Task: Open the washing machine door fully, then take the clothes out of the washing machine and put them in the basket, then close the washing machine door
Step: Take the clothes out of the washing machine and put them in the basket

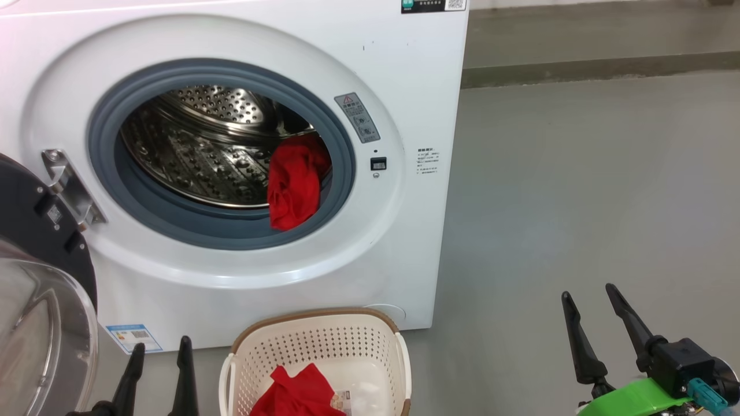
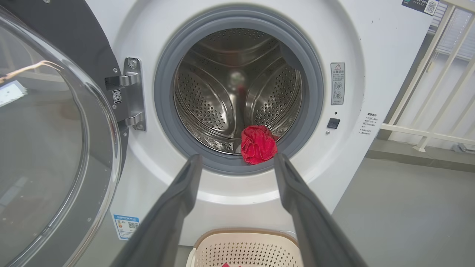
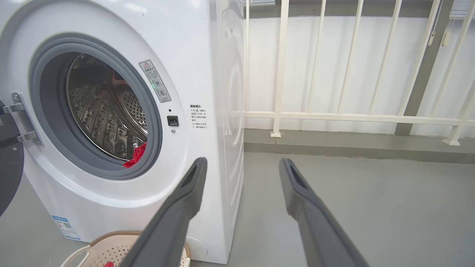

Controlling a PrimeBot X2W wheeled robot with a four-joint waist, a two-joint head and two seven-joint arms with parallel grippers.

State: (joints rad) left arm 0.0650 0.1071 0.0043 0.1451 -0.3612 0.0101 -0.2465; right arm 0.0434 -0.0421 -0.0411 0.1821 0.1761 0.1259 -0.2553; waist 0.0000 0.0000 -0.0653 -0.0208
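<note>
The white washing machine [image 1: 370, 63] stands with its door [image 1: 34, 300] swung open to the left, glass bowl facing out. A red garment [image 1: 295, 182] hangs over the grey rubber ring at the drum's lower right, also seen as red cloth [image 2: 258, 144] in the left wrist view. Another red garment [image 1: 298, 393] lies in the cream basket [image 1: 399, 352] on the floor before the machine. My left gripper [image 1: 162, 346] is open, beside the basket's left edge, empty. My right gripper [image 1: 589, 292] is open over bare floor to the right, empty.
Grey floor [image 1: 578, 202] stretches to the machine's right, ending at a low step. A white railing [image 3: 334, 116] runs behind the machine's right side. The open door [image 2: 48, 148] takes up the space at the left.
</note>
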